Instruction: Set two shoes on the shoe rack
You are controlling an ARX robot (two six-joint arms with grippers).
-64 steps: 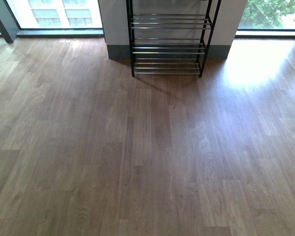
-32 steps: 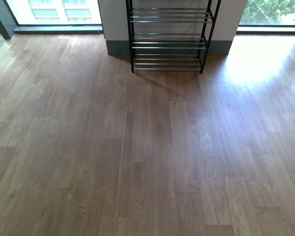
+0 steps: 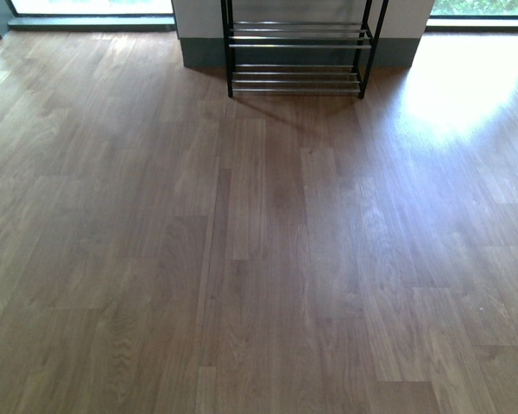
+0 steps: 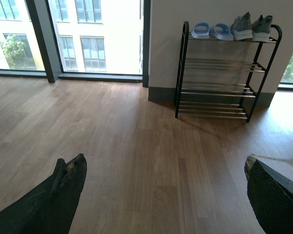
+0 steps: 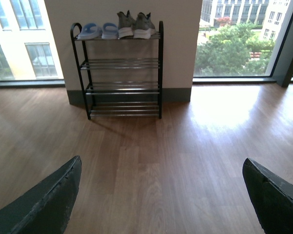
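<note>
Sneakers (image 5: pixel 136 25) and slides (image 5: pixel 96 31) atop shoe rack (image 5: pixel 119 90), no readable labels.

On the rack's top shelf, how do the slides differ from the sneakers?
The slides are pale blue, low and open-backed; the sneakers are grey knit with white soles and stand taller. In both wrist views the slides sit beside the sneakers, each pair toward one end. Both pairs share the rack's top shelf; the lower shelves hold nothing.

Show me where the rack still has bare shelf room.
The rack's three lower shelves are bare, end to end between the black posts. Only the top shelf is crowded: blue slides and grey sneakers fill it side by side.
</note>
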